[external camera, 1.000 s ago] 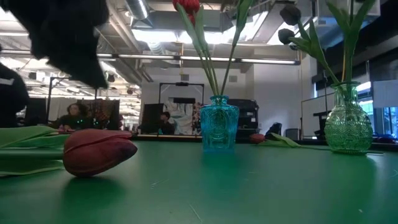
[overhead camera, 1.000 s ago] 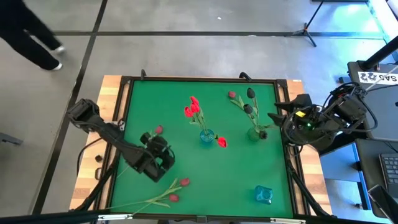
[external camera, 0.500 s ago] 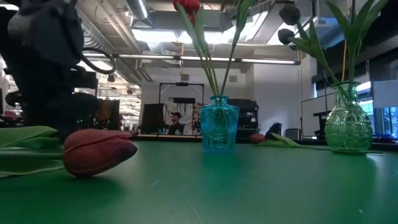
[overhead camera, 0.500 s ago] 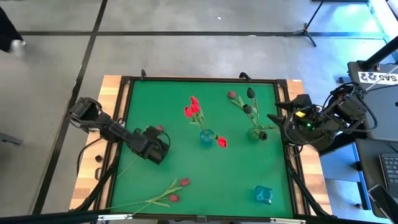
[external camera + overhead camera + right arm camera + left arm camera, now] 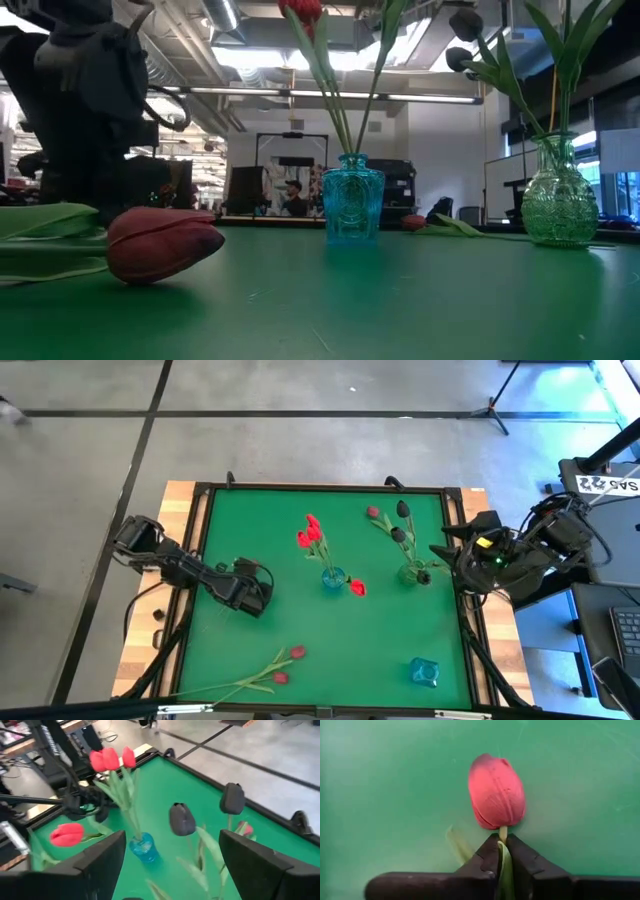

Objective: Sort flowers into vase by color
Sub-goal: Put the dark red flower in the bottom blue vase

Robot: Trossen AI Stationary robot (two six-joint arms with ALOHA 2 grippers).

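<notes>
My left end effector (image 5: 502,851) is low over the green counter (image 5: 300,630), pinching the stem of a pink tulip (image 5: 496,791) just under its head. My right end effector (image 5: 170,865) waits spread wide at the counter's right edge. Red tulips (image 5: 310,535) stand in the blue vase (image 5: 333,578), dark ones in the green vase (image 5: 412,573).

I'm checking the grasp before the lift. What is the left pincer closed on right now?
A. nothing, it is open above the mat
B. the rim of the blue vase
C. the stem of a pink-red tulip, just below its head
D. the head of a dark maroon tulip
C: in the left wrist view the left pincer pinches the thin stem right under the head of the pink-red tulip, over the green mat.
</notes>
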